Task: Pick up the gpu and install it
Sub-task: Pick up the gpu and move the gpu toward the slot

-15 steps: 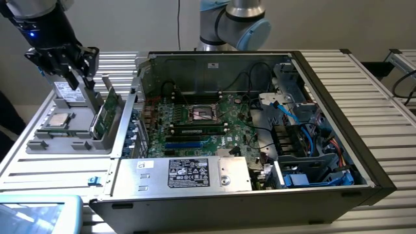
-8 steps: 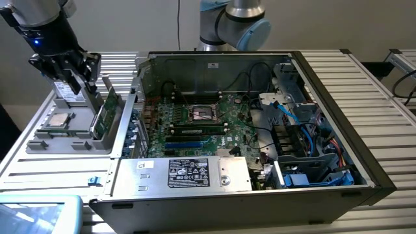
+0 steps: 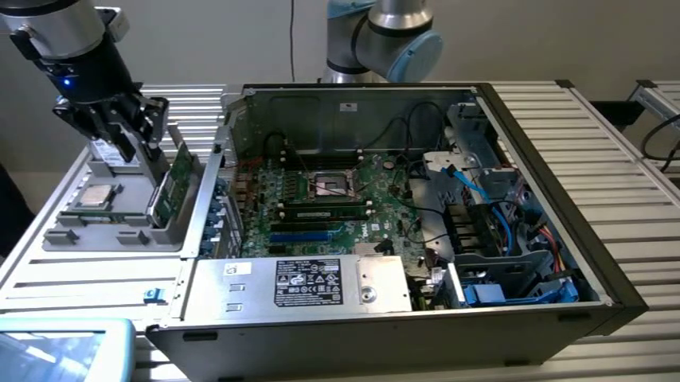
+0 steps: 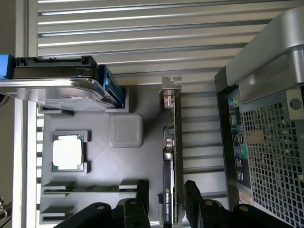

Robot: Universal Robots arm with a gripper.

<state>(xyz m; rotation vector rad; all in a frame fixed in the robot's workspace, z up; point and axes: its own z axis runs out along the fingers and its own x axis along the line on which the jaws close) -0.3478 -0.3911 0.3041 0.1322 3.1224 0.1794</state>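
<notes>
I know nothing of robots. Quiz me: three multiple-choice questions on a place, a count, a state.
1. Where is the gpu, the thin green card with a black cooler? A standing in the grey plastic tray; B in a computer; C in the air.
2. How many square silver processor chips lie in the tray? A one; B three; C five.
3. The black gripper is: A shut on a drive; B open; C shut on nothing.
Key: A, it stands in the tray; A, one chip shows; B, fingers flank the gpu.
</notes>
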